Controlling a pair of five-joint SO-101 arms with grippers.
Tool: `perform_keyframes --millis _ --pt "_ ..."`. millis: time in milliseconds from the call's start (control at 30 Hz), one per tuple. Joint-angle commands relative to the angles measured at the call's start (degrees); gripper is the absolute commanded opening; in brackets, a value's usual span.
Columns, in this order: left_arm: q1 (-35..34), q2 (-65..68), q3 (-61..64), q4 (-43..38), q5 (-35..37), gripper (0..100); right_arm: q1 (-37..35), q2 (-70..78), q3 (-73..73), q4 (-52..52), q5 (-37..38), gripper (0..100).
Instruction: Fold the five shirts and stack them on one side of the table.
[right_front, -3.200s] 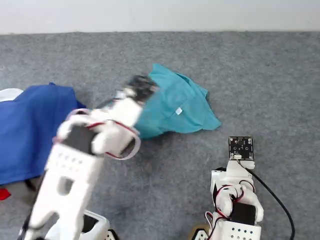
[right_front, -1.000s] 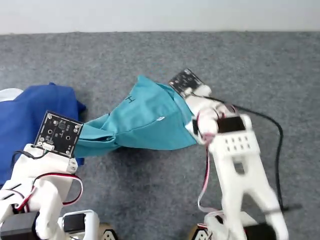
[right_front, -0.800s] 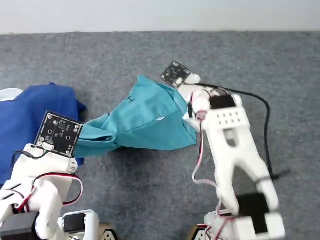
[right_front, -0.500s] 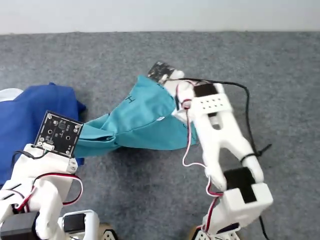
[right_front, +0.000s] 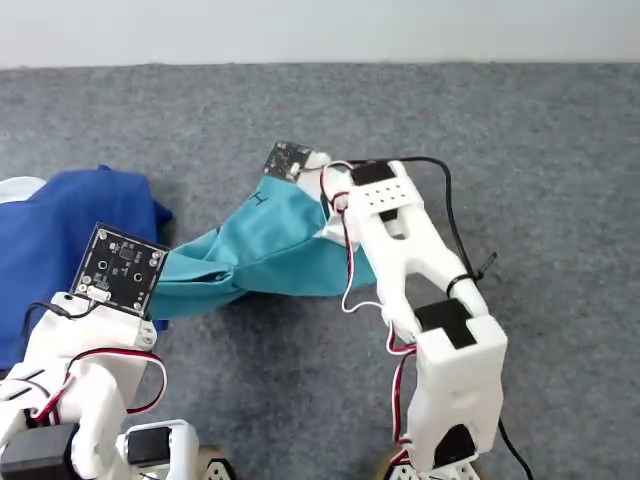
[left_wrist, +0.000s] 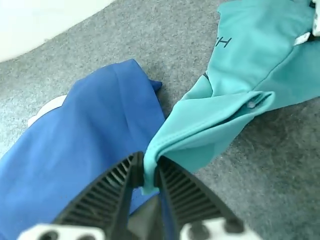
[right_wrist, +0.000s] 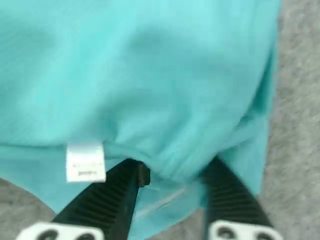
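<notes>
Soft and limp, the teal fabric shirt (right_front: 265, 240) stretches across the grey felt counter (right_front: 560, 180), one corner pinched in the left pincer (left_wrist: 150, 172), the right pincer (right_wrist: 170, 187) gaping astride a bunched edge, likely a fair hold.

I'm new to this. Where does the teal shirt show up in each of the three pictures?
High view: the teal shirt lies mid-table, stretched between the two arms.
Left wrist view: one end is pinched in the left gripper, the rest trailing away beside the blue shirt.
Right wrist view: close under the open right gripper, which straddles a fold.
Shared landmark: the grey table cover beneath it.
</notes>
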Motion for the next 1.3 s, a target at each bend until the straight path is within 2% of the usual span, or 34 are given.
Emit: perform_keyframes --millis 0,67,433,833,900,1067,1267 --pt "-0.4 -0.3 -0.1 0.3 -0.2 1 0.1 -0.5 -4.5 -0.3 0.7 3.3" --pt "-0.4 -0.3 -0.1 0.3 -0.2 1 0.8 -1.4 -6.1 1.5 0.7 0.8" --pt "0.0 -0.3 2.5 -0.3 -0.2 1 7.3 -9.1 -15.1 19.8 0.6 0.9" --pt "0.1 -0.3 2.5 -1.8 -0.2 1 9.5 -13.5 -15.4 39.0 -1.2 0.9" --pt "0.1 -0.3 2.5 -1.7 -0.2 1 10.1 -13.4 -15.3 41.1 -3.7 3.0" --pt "0.1 -0.3 2.5 -1.6 -0.2 1 10.2 -13.9 -12.2 41.5 -8.3 16.6" --pt "0.1 -0.3 2.5 -1.5 -0.2 1 9.0 -13.8 -10.8 41.5 -9.8 18.2"
